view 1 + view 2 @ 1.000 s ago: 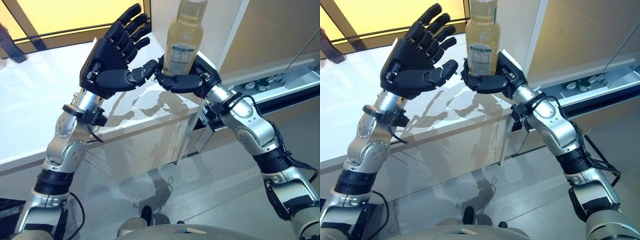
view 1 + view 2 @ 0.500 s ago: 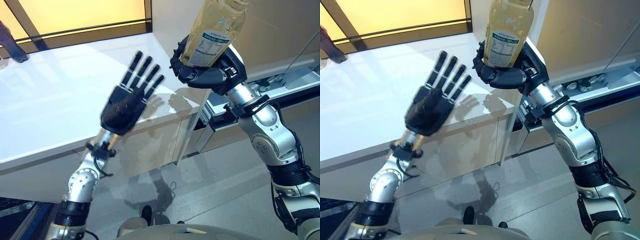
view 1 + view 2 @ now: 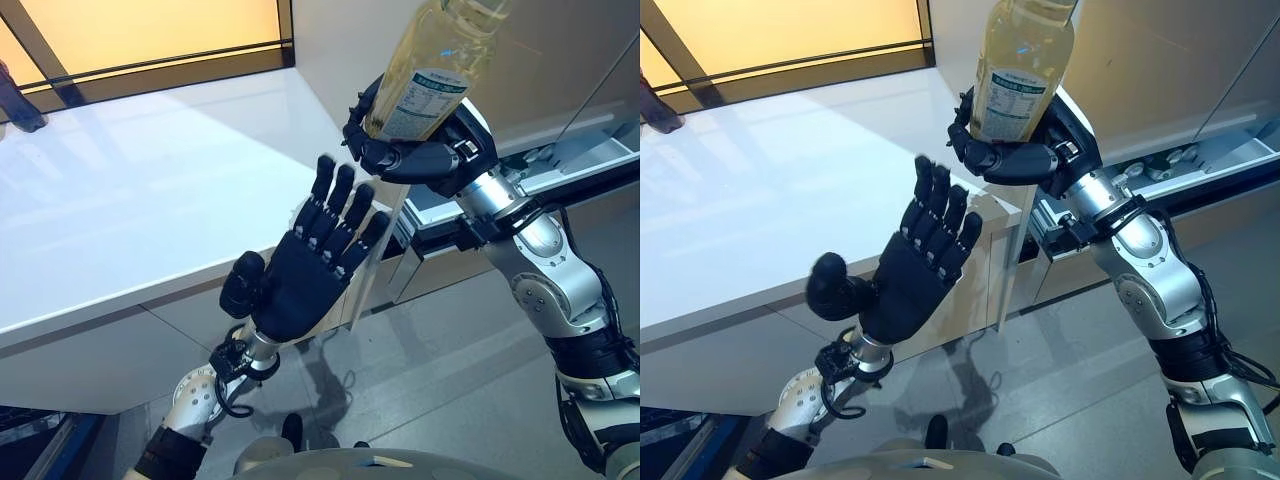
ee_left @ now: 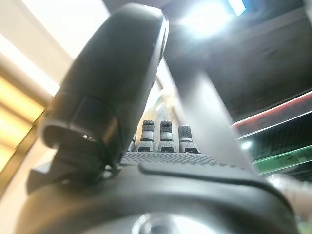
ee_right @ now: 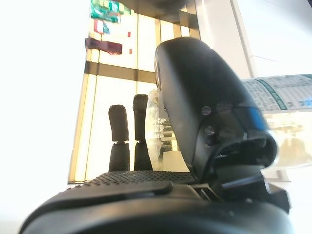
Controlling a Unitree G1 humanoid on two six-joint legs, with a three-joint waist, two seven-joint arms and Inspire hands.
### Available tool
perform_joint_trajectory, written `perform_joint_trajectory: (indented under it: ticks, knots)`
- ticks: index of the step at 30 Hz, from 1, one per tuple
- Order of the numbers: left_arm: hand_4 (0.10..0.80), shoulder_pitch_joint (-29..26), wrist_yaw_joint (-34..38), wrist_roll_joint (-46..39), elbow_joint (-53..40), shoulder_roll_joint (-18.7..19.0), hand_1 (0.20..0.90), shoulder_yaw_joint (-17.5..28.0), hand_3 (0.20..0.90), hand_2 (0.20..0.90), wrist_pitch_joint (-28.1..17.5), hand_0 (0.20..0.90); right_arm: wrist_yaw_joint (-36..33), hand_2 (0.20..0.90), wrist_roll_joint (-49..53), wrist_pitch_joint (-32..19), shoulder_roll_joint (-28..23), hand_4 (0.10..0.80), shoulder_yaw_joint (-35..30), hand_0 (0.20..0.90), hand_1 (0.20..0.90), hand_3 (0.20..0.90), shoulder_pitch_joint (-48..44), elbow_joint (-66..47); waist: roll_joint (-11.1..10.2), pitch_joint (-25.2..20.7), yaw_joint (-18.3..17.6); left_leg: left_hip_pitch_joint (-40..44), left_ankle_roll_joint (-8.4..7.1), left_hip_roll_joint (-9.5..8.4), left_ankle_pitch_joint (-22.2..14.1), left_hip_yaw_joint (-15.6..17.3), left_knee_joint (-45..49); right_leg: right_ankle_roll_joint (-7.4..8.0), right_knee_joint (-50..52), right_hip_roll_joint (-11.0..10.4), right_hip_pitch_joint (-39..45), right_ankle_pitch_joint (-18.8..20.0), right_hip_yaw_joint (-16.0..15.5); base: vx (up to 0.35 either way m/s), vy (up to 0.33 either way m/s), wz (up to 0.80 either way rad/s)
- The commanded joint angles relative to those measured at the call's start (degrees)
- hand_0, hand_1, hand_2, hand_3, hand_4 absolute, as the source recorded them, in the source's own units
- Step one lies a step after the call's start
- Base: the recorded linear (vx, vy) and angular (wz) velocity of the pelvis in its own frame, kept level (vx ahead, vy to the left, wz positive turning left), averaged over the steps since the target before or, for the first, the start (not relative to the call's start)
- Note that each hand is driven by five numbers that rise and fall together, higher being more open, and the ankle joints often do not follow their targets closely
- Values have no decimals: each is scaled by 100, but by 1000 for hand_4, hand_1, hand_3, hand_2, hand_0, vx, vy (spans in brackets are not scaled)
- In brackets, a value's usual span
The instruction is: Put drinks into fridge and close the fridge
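Observation:
A clear bottle of pale yellow drink (image 3: 432, 70) with a white and green label is held high in my right hand (image 3: 420, 160), tilted slightly to the right, with its top out of view. The fingers and thumb curl round its lower part. The bottle's label also shows in the right wrist view (image 5: 280, 92) past the thumb. My left hand (image 3: 310, 272) is open and empty, fingers straight, lower down in front of the white counter's edge. It is apart from the bottle. The fridge's low open shelf (image 3: 1200, 160) lies at the right, behind my right arm.
A white counter (image 3: 150, 190) spans the left and middle, with a yellow-lit window behind it. Drink tops (image 3: 1160, 166) stand in the fridge shelf. Beige panels (image 3: 560, 60) rise at the right. Grey floor (image 3: 440, 380) lies below.
My left hand has moved away from beside the bottle and dropped down in front of the counter's edge. My right hand has lifted the bottle up and to the right, tilting it.

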Motion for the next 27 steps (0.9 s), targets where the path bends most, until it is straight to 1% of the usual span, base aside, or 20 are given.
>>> perform_joint_trajectory:
  ticks: [1,2,4,5,6,7,8,11,12,14,16,17,18,19,20,21,22,24,27]
  knots:
    - [800,275,-817,1029,724,-258,900,235,900,900,486,900,230,300,705,-459,-39,100,-1143,300,300,200,-243,-212,-129,-666,-55,139,69,-101,-655,160,7,358,145,-53,-517,474,146,0,0,0]
    - [800,352,-987,1264,1005,-269,900,280,900,900,477,900,311,300,736,-450,-70,100,-1166,300,300,200,-165,-220,-134,-670,-65,127,65,-97,-645,173,7,364,148,-56,-532,481,149,0,0,0]
    - [800,541,-1243,1792,1757,-436,900,487,900,900,511,900,581,300,865,-332,-152,100,-1243,300,300,200,26,-230,-142,-675,-79,101,58,-93,-626,215,7,381,146,-61,-559,497,145,0,0,0]
    - [800,587,-1260,1956,2088,-497,900,638,900,900,591,900,685,300,901,-286,-197,100,-1271,300,300,200,112,-244,-150,-679,-82,93,58,-97,-625,224,7,390,142,-63,-565,501,146,0,0,0]
    - [800,623,-1123,2183,2404,-562,900,771,900,900,554,900,786,300,938,-199,-224,100,-1297,300,300,200,183,-262,-163,-691,-88,85,58,-101,-627,240,7,401,140,-68,-572,503,150,19,23,-6]
    - [800,658,-1032,2527,2829,-593,900,894,900,900,326,900,886,300,1077,-137,-310,100,-1330,300,300,200,268,-294,-180,-704,-102,61,56,-106,-618,253,7,409,139,-69,-594,506,164,19,21,-9]
    - [800,670,-831,2689,2997,-624,900,938,900,900,109,900,958,300,1153,-88,-350,100,-1349,300,300,200,321,-323,-187,-699,-109,62,59,-109,-620,260,7,411,139,-68,-595,505,169,11,17,-13]
    - [800,663,-120,3409,3566,-569,900,1029,900,900,-786,900,1306,300,1381,34,-489,100,-1450,300,300,200,529,-460,-218,-697,-145,74,65,-104,-668,290,7,438,137,-64,-591,473,193,29,12,-7]
    - [800,629,218,3592,3731,-514,900,1007,900,900,-1107,900,1413,300,1472,96,-541,100,-1473,300,300,200,567,-506,-232,-700,-166,65,69,-107,-664,300,7,441,154,-62,-614,472,212,-6,14,-5]
    - [800,562,551,3939,3910,-408,900,941,900,900,-1513,900,1534,300,1543,159,-609,100,-1508,300,300,200,595,-555,-248,-698,-191,58,71,-108,-662,319,7,452,166,-59,-634,475,225,0,17,-6]
    - [800,490,1274,4489,4080,-249,900,772,900,900,-2094,900,1635,300,1634,248,-683,100,-1553,300,300,200,678,-639,-257,-693,-236,45,74,-105,-646,350,7,459,212,-50,-678,471,258,1,12,-3]
    - [800,446,1508,4742,4167,-192,900,743,900,900,-2235,900,1659,300,1656,307,-697,100,-1591,300,300,200,715,-697,-258,-691,-253,40,77,-106,-642,365,8,462,223,-47,-692,468,270,-4,31,-2]
    - [800,386,1734,5232,4342,-149,900,723,900,900,-2584,900,1689,300,1627,375,-696,100,-1647,300,300,200,788,-782,-259,-687,-279,27,83,-109,-639,384,17,465,242,-42,-714,464,290,-4,33,-5]
    - [800,346,2215,5910,4521,-104,900,695,900,900,-3117,900,1771,300,1543,404,-697,100,-1744,300,300,200,930,-817,-256,-683,-308,18,90,-106,-640,403,25,468,268,-34,-741,457,316,-6,35,-11]
    - [800,297,2701,6416,4712,-41,900,646,900,900,-3383,900,1821,300,1447,409,-648,100,-1810,300,300,200,1054,-844,-250,-673,-334,12,96,-103,-633,424,28,473,284,-27,-764,458,338,-9,32,-17]
    - [800,218,3169,6872,4971,-4,900,620,900,900,-3476,900,1800,300,1290,425,-554,100,-1861,300,300,200,1175,-904,-250,-665,-373,-5,101,-100,-615,457,30,482,306,-16,-802,469,370,-13,28,-15]
    - [800,161,3285,7026,5225,7,900,670,900,900,-3524,900,1786,300,1230,423,-516,100,-1924,300,300,200,1285,-963,-255,-663,-402,-14,104,-94,-615,483,31,487,314,-7,-819,466,398,-17,27,-13]
    - [800,81,3545,7179,5583,-32,900,762,900,900,-3361,900,1757,300,994,343,-414,100,-2000,300,300,200,1502,-1014,-257,-653,-464,-10,103,-84,-629,533,33,496,323,6,-841,456,449,-6,27,-13]
    - [800,108,3701,7258,5974,-75,900,784,900,900,-3505,900,1779,300,715,155,-312,100,-2114,300,300,200,1745,-986,-265,-637,-522,-2,106,-80,-635,590,35,500,328,25,-858,464,499,12,18,-13]
